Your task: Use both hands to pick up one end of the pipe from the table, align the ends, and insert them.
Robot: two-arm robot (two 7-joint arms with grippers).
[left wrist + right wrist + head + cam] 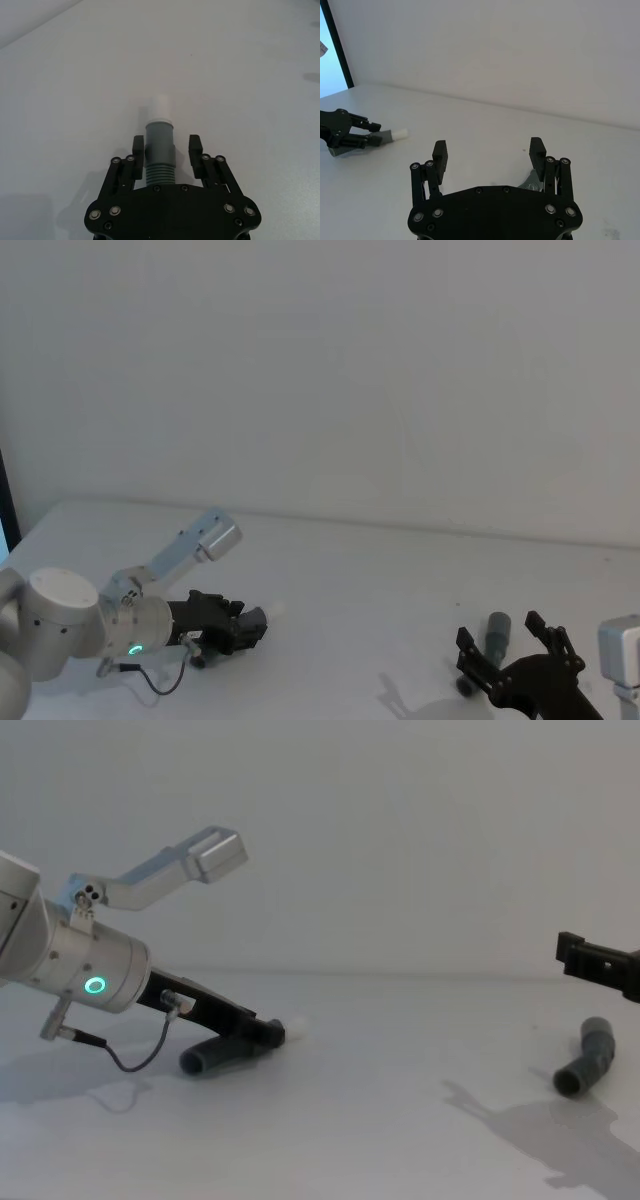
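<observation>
On the white table (380, 580) lie two bent, dark grey ribbed pipe pieces. The white-tipped piece (159, 142) lies at the left, its white plug end (161, 107) pointing away from my wrist. My left gripper (167, 147) is down at the table and straddles its grey collar: one finger touches it, the other stands a little off. The chest view shows the same piece (215, 1055) under that gripper (262, 1032). The second piece (588, 1060) lies at the right. My right gripper (600, 965) hovers open above it, fingers (440, 155) spread wide.
A plain white wall (350, 370) rises behind the table's far edge. The bare table surface between the two pipe pieces (420, 1060) holds nothing. A thin black cable (135, 1065) hangs from my left wrist near the table.
</observation>
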